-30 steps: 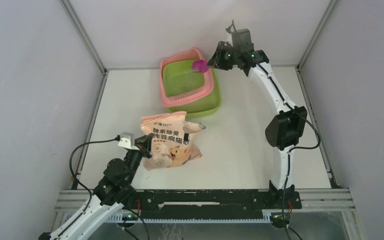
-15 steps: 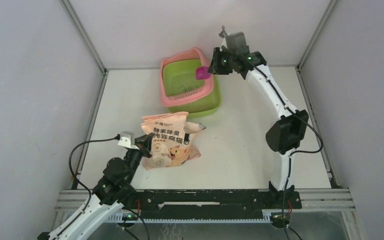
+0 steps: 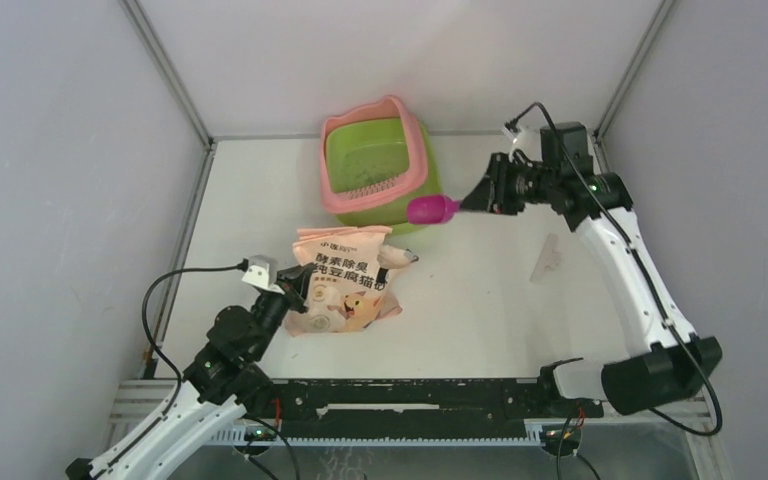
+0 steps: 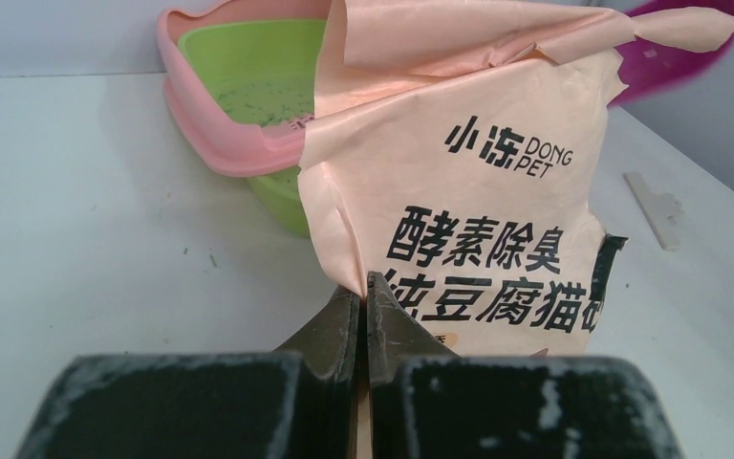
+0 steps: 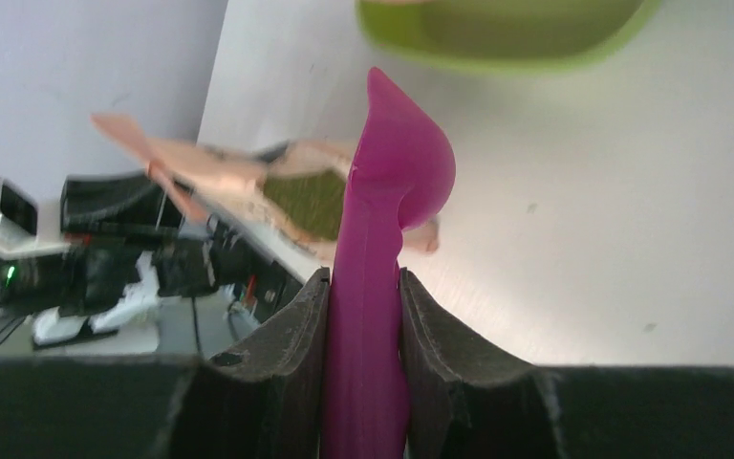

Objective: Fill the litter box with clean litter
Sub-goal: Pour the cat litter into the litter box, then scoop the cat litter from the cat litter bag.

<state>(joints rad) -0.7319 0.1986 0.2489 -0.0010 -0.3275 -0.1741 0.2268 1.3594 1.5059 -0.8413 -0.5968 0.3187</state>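
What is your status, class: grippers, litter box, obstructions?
Left gripper shut on bag edge. Right gripper shut on scoop, outside litter box. Sparse litter inside. Nothing between scoop and bag.

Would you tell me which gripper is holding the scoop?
The right gripper, shut on the scoop by its handle; the left gripper pinches the bag edge instead.

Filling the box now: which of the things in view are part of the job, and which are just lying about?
Part of the job:
- litter box
- litter already in its basin
- printed bag
- magenta scoop

Lying about:
- pale torn strip, right of the bag
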